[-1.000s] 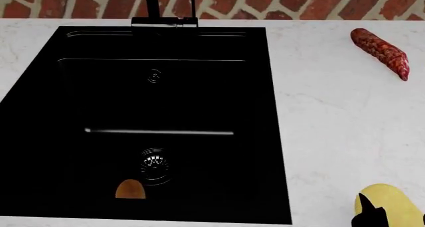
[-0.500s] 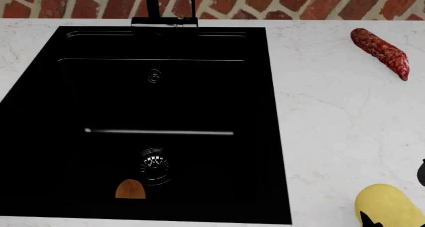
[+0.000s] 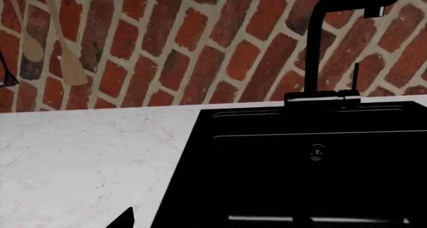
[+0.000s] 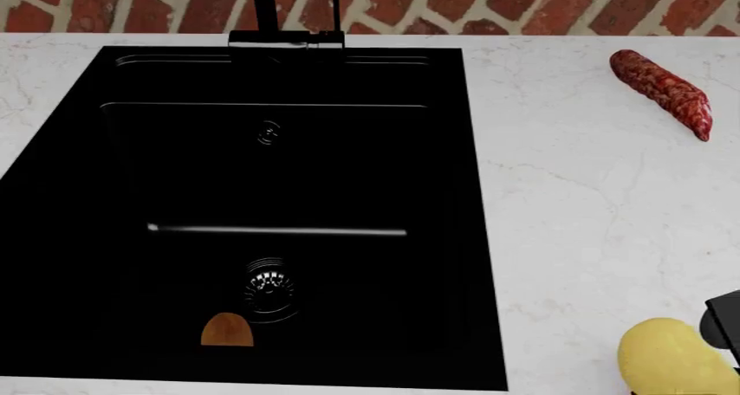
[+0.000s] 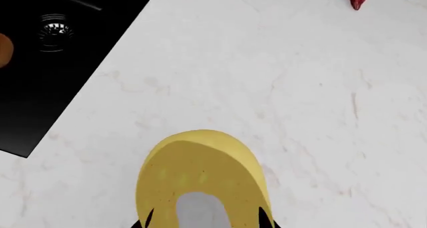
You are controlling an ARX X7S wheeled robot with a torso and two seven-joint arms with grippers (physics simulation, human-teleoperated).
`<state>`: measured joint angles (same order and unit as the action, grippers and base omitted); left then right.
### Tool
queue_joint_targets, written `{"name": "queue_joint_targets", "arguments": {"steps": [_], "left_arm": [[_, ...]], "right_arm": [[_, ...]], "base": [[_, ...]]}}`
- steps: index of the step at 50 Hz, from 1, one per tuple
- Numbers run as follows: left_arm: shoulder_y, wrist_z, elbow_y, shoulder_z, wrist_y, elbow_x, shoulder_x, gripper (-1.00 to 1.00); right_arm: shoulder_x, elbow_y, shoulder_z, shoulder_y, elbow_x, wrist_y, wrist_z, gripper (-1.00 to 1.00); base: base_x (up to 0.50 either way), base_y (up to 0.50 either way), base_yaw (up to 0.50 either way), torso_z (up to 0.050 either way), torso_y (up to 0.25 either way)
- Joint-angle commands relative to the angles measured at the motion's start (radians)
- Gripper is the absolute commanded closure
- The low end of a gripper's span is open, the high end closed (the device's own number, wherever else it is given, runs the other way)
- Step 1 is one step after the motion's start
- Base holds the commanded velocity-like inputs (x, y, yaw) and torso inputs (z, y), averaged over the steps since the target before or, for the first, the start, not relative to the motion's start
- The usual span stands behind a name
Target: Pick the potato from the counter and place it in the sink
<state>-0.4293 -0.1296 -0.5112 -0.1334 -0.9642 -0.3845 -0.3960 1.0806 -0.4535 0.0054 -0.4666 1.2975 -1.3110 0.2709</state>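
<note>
Right gripper (image 5: 203, 223) is over the potato (image 4: 674, 357), jaw state cannot be told; the potato's middle should be straddled squarely before closing.

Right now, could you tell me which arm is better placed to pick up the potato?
Right: its gripper sits at the potato, while the left wrist view shows only sink and counter.

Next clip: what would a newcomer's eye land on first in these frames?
The large glossy black sink fills most of the head view, set in the white marble-look counter, with a small orange-brown item lying beside its drain. The pale yellow potato fills the foreground of the right wrist view, lying on the counter near the sink's right side. A red-speckled sausage lies far right, near the brick wall.
</note>
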Motion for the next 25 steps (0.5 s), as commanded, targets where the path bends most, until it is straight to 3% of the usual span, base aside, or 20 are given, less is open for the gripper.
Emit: {"name": "queue_joint_targets", "arguments": {"steps": [1,12,20,25], "left_arm": [[0.008,-0.003,0.002,-0.003,0.005,-0.003,0.0,-1.0],[0.008,-0.004,0.003,0.0,0.01,-0.006,0.001,-1.0],[0.008,-0.001,0.022,0.004,0.026,-0.005,0.002,-1.0],[0.002,0.003,0.03,0.013,0.033,-0.006,0.004,-1.0]], "right_arm": [[-0.042,0.018,-0.027,0.008,-0.115,0.07,-0.028,1.0],[-0.064,-0.044,-0.029,-0.148,-0.079,0.026,0.06,1.0],[-0.114,-0.003,-0.08,-0.426,-0.006,-0.088,0.131,1.0],[-0.181,0.068,-0.191,-0.568,-0.089,-0.083,0.094,1.0]], "base": [[0.01,0.0,0.01,0.0,0.0],[0.0,0.0,0.01,0.0,0.0],[0.0,0.0,0.0,0.0,0.0],[0.0,0.0,0.0,0.0,0.0]]}}
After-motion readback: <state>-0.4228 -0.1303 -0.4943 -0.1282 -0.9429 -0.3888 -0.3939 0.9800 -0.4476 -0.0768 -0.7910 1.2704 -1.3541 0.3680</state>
